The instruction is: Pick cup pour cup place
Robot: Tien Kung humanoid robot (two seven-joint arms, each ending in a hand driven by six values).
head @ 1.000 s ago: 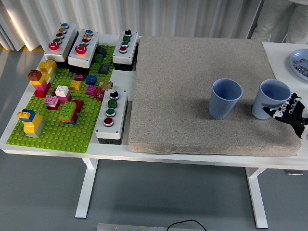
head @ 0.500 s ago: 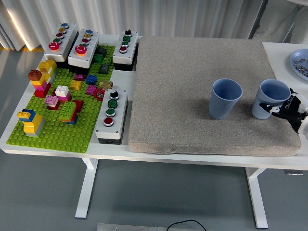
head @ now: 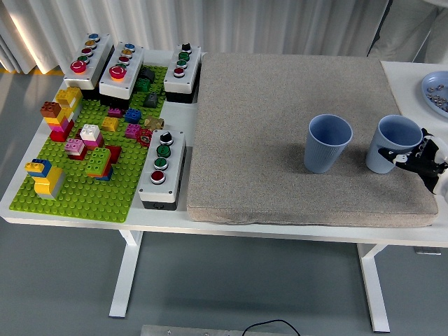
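Grey mat (head: pixel 280 126) bears two ribbed (blue) cups (head: pixel 327 143).

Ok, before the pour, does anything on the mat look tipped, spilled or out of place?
Nothing stands out. Both blue cups stand upright on the grey mat, the left cup clear of the right cup, with no spill visible. The right hand is at the right cup's side, fingers curled around it.

Most of the grey mat (head: pixel 280 126) lies bare, open toward the worktop's far edge. Near its right edge two blue cups (head: pixel 327 143) stand apart, a narrow gap between. Bricks and button boxes (head: pixel 162 168) crowd the left edge.
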